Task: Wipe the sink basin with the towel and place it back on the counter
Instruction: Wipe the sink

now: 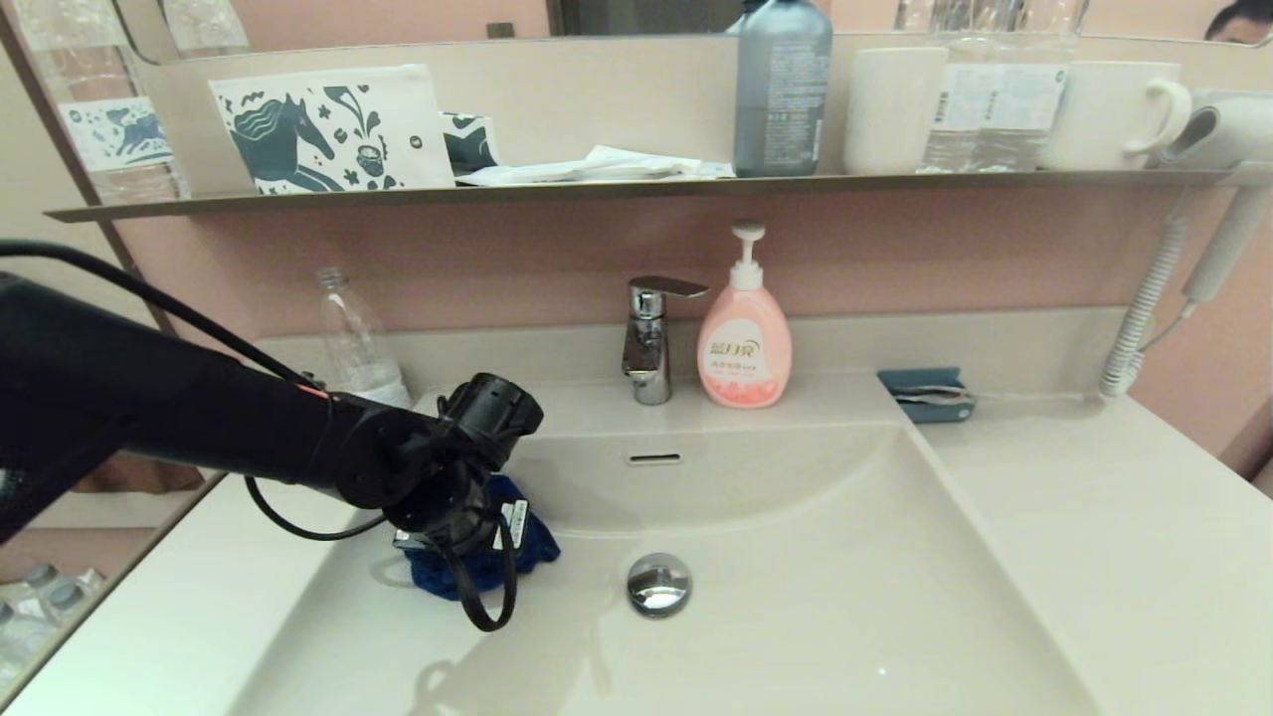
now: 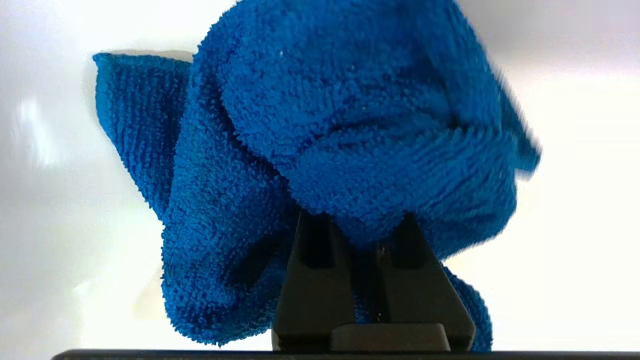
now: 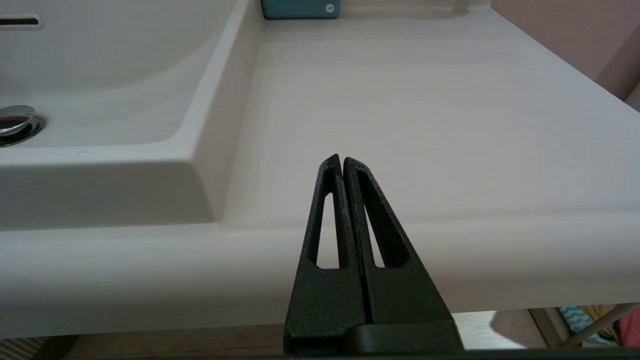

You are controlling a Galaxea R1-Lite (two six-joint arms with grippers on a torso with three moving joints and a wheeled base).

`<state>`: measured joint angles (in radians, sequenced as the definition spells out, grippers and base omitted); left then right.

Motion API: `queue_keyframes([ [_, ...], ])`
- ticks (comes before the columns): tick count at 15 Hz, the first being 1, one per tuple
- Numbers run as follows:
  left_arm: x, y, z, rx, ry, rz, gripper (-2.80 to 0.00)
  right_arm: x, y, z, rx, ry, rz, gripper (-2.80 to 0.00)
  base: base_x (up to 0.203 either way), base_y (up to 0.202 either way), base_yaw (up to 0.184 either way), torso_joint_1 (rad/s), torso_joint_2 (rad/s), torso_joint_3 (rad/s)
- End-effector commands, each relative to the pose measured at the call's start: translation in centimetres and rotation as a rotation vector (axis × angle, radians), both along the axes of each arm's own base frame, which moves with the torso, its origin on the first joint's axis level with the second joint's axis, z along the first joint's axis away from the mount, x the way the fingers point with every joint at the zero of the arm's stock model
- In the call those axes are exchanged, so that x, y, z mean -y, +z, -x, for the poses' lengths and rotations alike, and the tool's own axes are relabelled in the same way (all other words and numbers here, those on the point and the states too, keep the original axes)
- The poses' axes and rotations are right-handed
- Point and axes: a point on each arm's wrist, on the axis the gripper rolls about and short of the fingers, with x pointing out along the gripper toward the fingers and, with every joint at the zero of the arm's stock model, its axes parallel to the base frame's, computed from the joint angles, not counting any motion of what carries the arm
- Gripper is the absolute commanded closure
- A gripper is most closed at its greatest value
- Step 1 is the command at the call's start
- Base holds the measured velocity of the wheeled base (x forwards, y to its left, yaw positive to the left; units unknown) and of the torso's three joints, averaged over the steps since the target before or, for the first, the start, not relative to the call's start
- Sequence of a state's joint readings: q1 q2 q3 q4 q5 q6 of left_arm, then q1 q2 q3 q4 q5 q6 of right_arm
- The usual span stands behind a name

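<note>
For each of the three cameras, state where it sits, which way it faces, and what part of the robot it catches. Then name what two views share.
Head view: on the robot's head, looking forward and down at the sink basin, faucet and pink soap bottle; the left arm shows, its left hand on the towel.
Left wrist view: behind the left hand, facing the towel it grips.
Right wrist view: behind the shut right hand, above the counter edge, facing across it.
Shared: head and right wrist views both show the drain plug.
</note>
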<state>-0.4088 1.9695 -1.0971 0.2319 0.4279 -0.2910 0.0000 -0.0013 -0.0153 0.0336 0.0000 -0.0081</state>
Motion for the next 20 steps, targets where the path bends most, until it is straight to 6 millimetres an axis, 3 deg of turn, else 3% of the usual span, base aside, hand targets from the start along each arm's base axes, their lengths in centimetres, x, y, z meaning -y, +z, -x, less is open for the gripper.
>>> queue_keyframes([
  [1, 0.2, -1.6, -0.6, 0.043, 0.006, 0.021, 0.0, 0.0, 0.0, 0.0, -0.001, 0.0, 0.0, 0.0, 0.0, 0.0, 0.0, 0.0, 0.0, 0.0],
  [4, 1.5, -3.4, -0.9, 0.099, 0.014, 0.069, 0.0, 0.0, 0.0, 0.0, -0.001, 0.0, 0.0, 0.0, 0.0, 0.0, 0.0, 0.0, 0.0, 0.0],
  [10, 7.1, -3.4, 1.7, 0.133, -0.042, 0.137, 0.0, 0.0, 0.0, 0.0, -0.001, 0.0, 0.001, 0.0, 0.0, 0.0, 0.0, 0.0, 0.0, 0.0],
  [15, 10.4, -3.5, 0.3, 0.2, -0.014, 0.202, 0.0, 0.0, 0.0, 0.0, -0.001, 0.0, 0.0, 0.0, 0.0, 0.0, 0.0, 0.0, 0.0, 0.0],
  [20, 13.2, -3.1, 0.8, 0.229, -0.03, 0.269, 0.0, 0.0, 0.0, 0.0, -0.001, 0.0, 0.0, 0.0, 0.0, 0.0, 0.0, 0.0, 0.0, 0.0],
])
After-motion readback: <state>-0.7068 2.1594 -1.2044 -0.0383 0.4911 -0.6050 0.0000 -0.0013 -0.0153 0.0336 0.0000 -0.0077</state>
